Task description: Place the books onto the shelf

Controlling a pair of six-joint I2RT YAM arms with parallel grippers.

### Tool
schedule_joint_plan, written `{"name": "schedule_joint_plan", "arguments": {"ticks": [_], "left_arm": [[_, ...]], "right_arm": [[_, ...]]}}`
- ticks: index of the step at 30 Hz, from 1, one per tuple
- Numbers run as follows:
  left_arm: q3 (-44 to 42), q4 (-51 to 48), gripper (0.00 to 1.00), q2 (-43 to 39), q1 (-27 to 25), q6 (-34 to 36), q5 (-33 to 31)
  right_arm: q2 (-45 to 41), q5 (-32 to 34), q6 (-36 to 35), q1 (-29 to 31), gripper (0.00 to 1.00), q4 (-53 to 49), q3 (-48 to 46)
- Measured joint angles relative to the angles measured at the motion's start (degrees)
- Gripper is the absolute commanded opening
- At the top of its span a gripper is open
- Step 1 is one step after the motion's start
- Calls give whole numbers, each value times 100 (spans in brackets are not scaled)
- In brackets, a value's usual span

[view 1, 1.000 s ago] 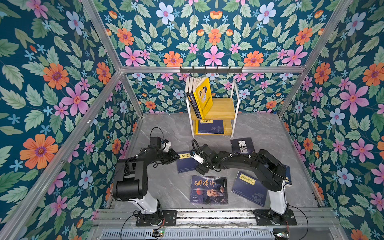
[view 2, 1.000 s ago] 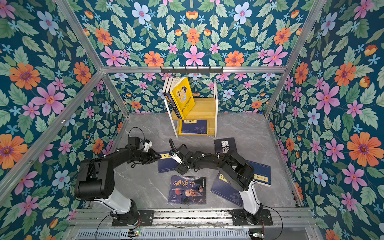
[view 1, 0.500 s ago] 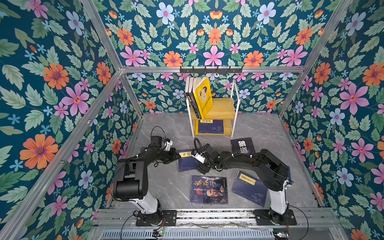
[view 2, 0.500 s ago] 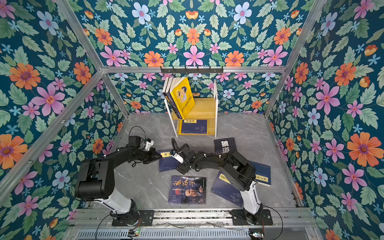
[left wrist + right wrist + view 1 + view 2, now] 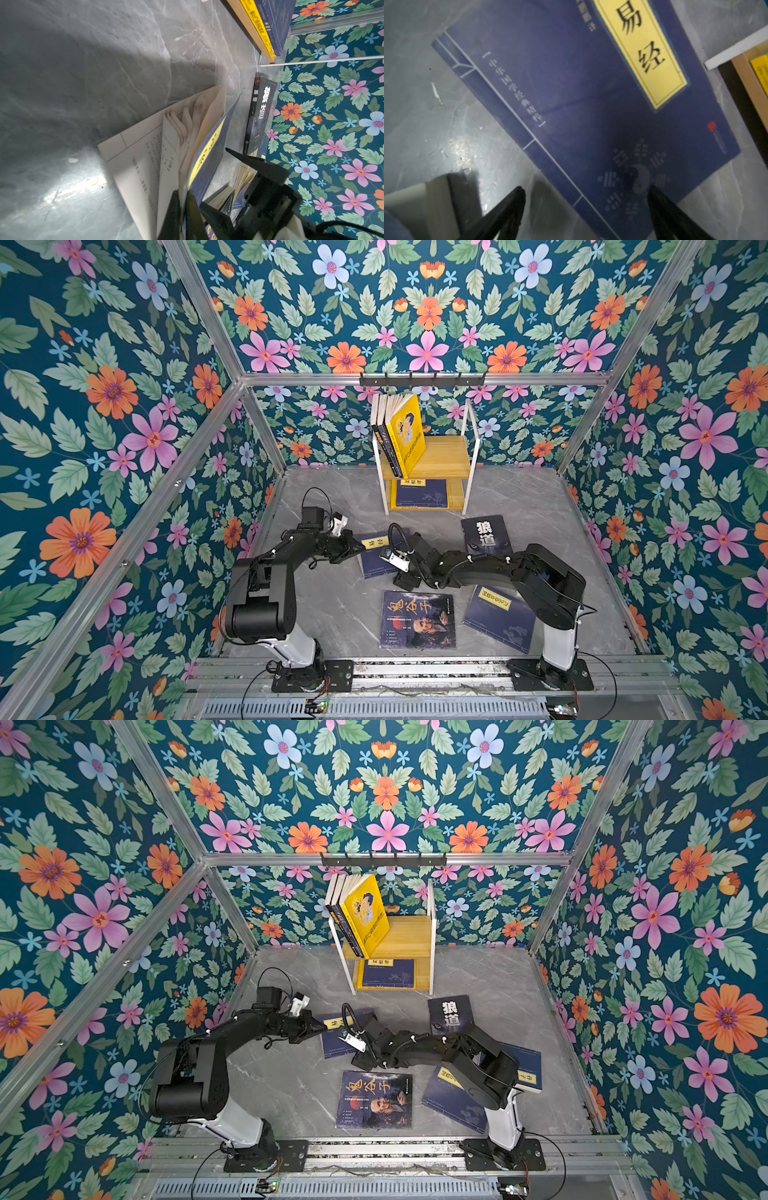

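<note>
The left jaws pinch the navy book (image 5: 372, 564) by its edge — the right jaws, wide open, hang just above it.

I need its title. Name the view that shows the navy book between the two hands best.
The right wrist view: the navy book fills the frame, yellow label readable. The left wrist view shows it edge-on, pages fanned, pinched by the left hand. Both top views show it small, partly behind the arms.
</note>
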Motion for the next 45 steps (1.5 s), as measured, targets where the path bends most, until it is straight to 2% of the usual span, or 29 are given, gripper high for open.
{"name": "schedule_joint_plan", "arguments": {"ticks": [2,5,7,9,10,11,13,15,17,21,28,34,36,38,43,45], "left_arm": [[0,-22,0,7,0,-17,17],[-24,-20,0,7,0,-70,66],[-33,17,0,22,11,-109,50],[-24,50,0,35,22,-109,17],[-24,52,5,42,20,-111,13],[-24,52,18,48,11,-114,13],[-24,37,32,52,0,-109,15],[-22,-28,46,15,0,-111,-48],[-26,-52,56,-94,13,-105,-81],[-125,-50,66,-407,109,-98,-201],[-448,28,75,-944,380,-90,-280],[-737,439,78,-824,278,-411,20],[-684,584,77,-697,153,-498,162],[-634,743,68,-579,48,-627,297],[-568,920,31,-350,24,-901,376],[-557,960,6,-330,15,-957,378]], "right_arm": [[96,254,-208,55,91,267,-39],[254,763,-540,142,82,839,-76],[363,1060,-778,199,68,1147,-94],[455,1320,-1023,254,44,1425,-146],[474,1425,-1104,258,37,1493,-192],[481,1534,-1172,251,32,1545,-267],[476,1703,-1283,240,20,1683,-404],[424,1904,-1497,243,0,1849,-501],[313,1963,-1530,258,0,2076,-560],[291,1976,-1668,291,0,2184,-656],[291,1939,-1703,310,0,2081,-452],[291,1899,-1805,402,0,1943,-247],[291,1904,-1808,435,0,1932,-205],[291,1902,-1827,474,0,1934,-188],[291,1923,-1869,557,0,1902,-188],[234,1923,-1902,579,0,1853,-229]]}}
